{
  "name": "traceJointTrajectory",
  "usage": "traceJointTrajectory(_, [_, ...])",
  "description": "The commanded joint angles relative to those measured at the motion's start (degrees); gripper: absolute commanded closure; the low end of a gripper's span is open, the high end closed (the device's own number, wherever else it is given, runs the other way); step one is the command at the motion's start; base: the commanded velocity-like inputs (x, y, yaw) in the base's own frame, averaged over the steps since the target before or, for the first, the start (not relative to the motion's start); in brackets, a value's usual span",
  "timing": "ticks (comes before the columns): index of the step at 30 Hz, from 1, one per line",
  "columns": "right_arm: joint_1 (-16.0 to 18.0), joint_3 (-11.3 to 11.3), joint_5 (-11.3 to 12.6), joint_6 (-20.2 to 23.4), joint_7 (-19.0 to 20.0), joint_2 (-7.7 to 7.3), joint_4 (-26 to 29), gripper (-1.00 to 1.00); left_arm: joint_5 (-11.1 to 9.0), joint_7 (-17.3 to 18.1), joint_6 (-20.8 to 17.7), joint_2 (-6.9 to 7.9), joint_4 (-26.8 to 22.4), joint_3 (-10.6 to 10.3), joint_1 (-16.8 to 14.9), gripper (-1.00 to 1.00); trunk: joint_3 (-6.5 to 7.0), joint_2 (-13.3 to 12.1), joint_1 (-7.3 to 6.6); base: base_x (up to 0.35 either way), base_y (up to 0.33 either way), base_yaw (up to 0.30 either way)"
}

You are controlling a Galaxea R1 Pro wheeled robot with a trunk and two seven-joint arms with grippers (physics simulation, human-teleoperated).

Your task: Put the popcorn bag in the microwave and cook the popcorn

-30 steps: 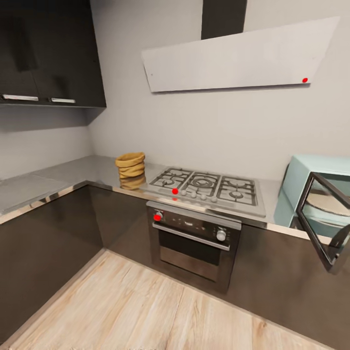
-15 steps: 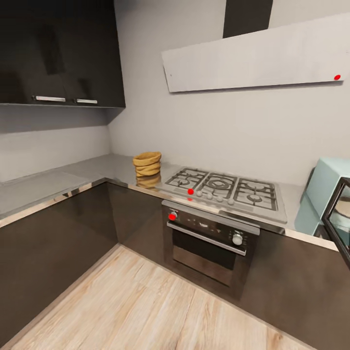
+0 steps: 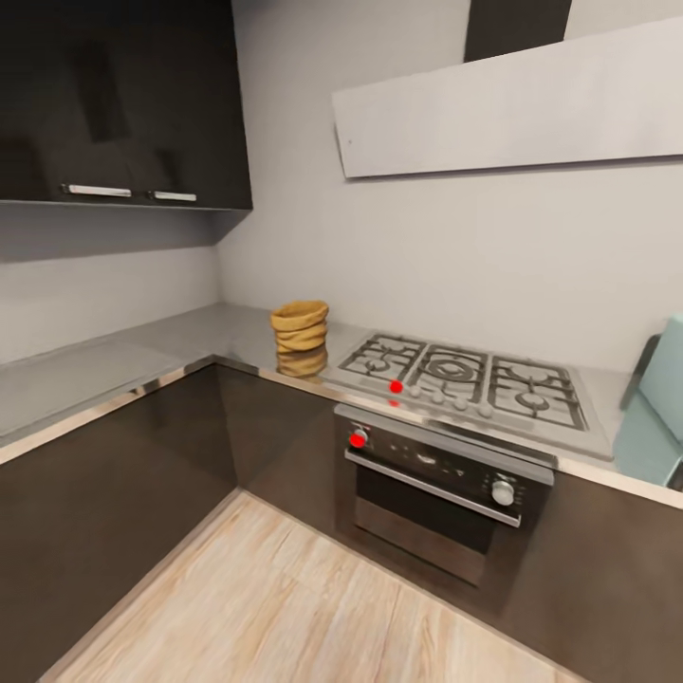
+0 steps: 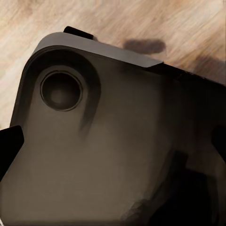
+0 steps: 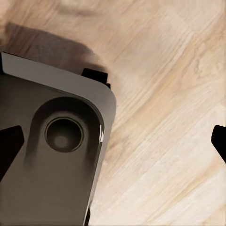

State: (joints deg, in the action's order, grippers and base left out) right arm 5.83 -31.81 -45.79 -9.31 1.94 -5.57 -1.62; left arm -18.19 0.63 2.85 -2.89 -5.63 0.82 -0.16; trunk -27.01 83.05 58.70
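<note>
Your head camera looks over a corner kitchen. The popcorn bag (image 3: 301,327) stands upright on the grey countertop (image 3: 142,356), its long axis vertical and its rolled rim pointing up; its reflection lies on the glossy slab just in front of it. It sits just beside the near-left corner of the gas hob (image 3: 470,378), apart from it, with the wall behind. Below the hob is the steel built-in oven (image 3: 436,493), with one red knob and one pale knob on its panel. A sliver of the pale-blue microwave (image 3: 664,408) shows at the right edge of the view, well apart from the bag, the hob between them. White hood (image 3: 512,104) above, dark wall cabinets (image 3: 114,104) upper left, light wood floor (image 3: 285,607) below. Both wrist cameras look down on the robot's dark base (image 4: 108,141) over the wood floor. In each, you see only dark fingertip corners at the picture's edges (image 5: 9,148), set wide apart with nothing between them, so both grippers read as fully spread and empty.
</note>
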Motion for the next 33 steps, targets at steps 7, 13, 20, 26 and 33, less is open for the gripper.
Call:
traceJointTrajectory(7, [0.1, -0.4, -0.1, -0.4, 0.1, 0.03, -0.2, -1.0, -0.3, 0.1, 0.1, -0.01, 0.0, 0.1, 0.0, -1.0, -0.05, 0.0, 0.02, 0.225, 0.287, 0.0])
traceJointTrajectory(13, [0.1, -0.4, -0.1, -0.4, 0.1, 0.0, -0.2, -1.0, -0.3, 0.1, 0.1, -0.1, 0.0, 0.1, 0.0, -1.0, -0.05, 0.0, 0.02, 0.224, 0.287, 0.0])
traceJointTrajectory(20, [0.1, -0.4, -0.1, -0.4, 0.1, 0.03, -0.2, -1.0, -0.3, 0.1, 0.1, -0.1, 0.0, 0.1, 0.0, -1.0, -0.05, 0.0, 0.02, 0.224, 0.287, -0.047])
traceJointTrajectory(26, [0.1, -0.4, 0.0, -0.4, 0.1, 0.03, -0.2, -1.0, -0.3, 0.1, 0.2, -0.1, 0.0, 0.1, 0.0, -1.0, -0.05, 0.0, 0.02, 0.225, 0.284, -0.224])
traceJointTrajectory(33, [0.1, -0.4, 0.0, -0.4, 0.1, 0.03, -0.2, -1.0, -0.3, 0.0, 0.5, -0.1, 0.0, 0.1, 0.0, -1.0, -0.05, 0.0, 0.02, 0.236, 0.247, -0.242])
